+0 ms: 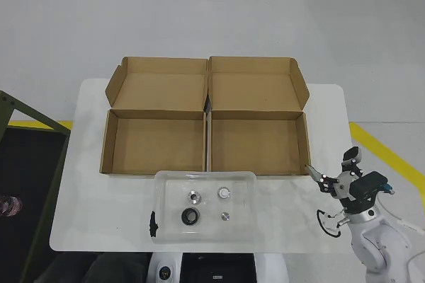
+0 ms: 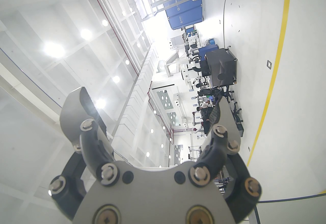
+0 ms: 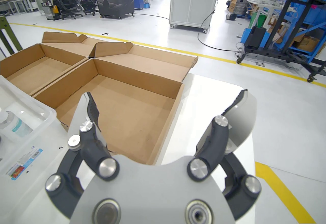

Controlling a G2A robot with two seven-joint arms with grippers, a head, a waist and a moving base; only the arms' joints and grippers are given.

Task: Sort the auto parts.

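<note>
Inside the clear tray [image 1: 242, 228] lie a silver ring [image 1: 193, 196], a white piece [image 1: 224, 192], a black ring [image 1: 190, 215] and a small silver piece [image 1: 225, 216], possibly a bolt. Two open cardboard boxes [image 1: 154, 145] [image 1: 255, 146] stand side by side just behind the tray. Right gripper [image 3: 165, 96]: right of the tray, jaws wide, empty. Left gripper [image 2: 150, 97]: jaws wide, empty; position relative to the tray cannot be told.

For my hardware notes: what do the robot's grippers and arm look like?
The left gripper and the right gripper have silver curved fingers, black textured pads, black links and round bolts. The right arm is white, with black cables.
</note>
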